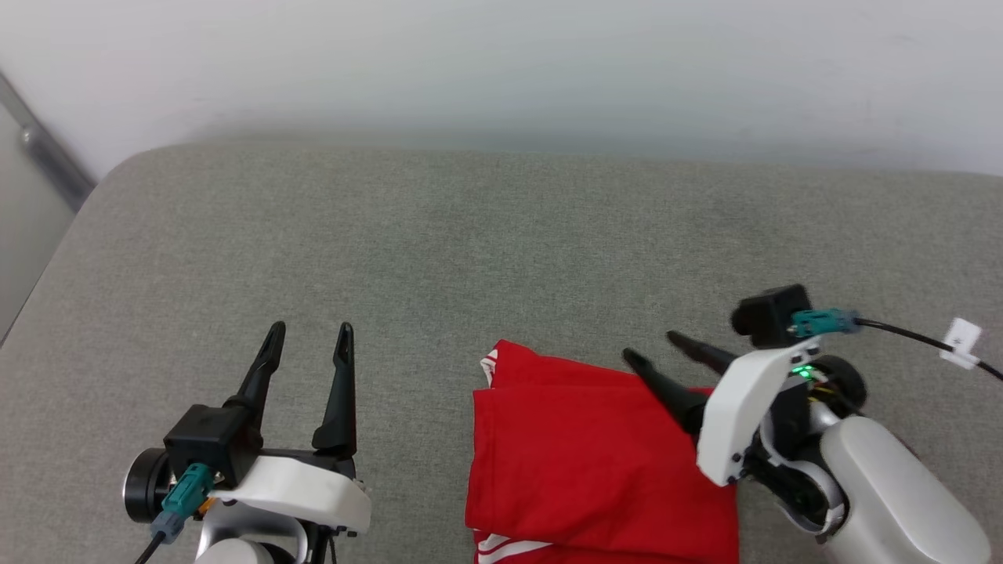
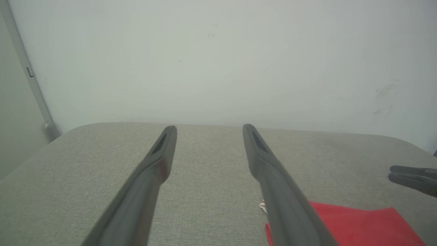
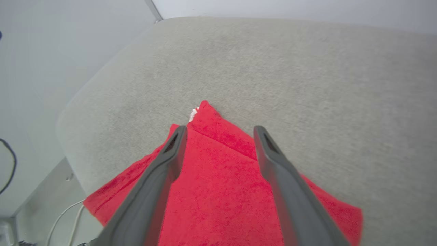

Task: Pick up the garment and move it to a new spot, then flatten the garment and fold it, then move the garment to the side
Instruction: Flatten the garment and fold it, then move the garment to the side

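Garment lies folded, long axis toward the wall; left end effector and right end effector spread.

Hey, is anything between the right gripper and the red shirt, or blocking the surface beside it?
Nothing visible does. The right gripper hangs open right over the folded garment. Nothing else lies on the grey surface around it; the open left gripper stands off to its left.

Wide bare worktop ahead and to the left; only the folded shirt lies low at front-right, wall closing the back.
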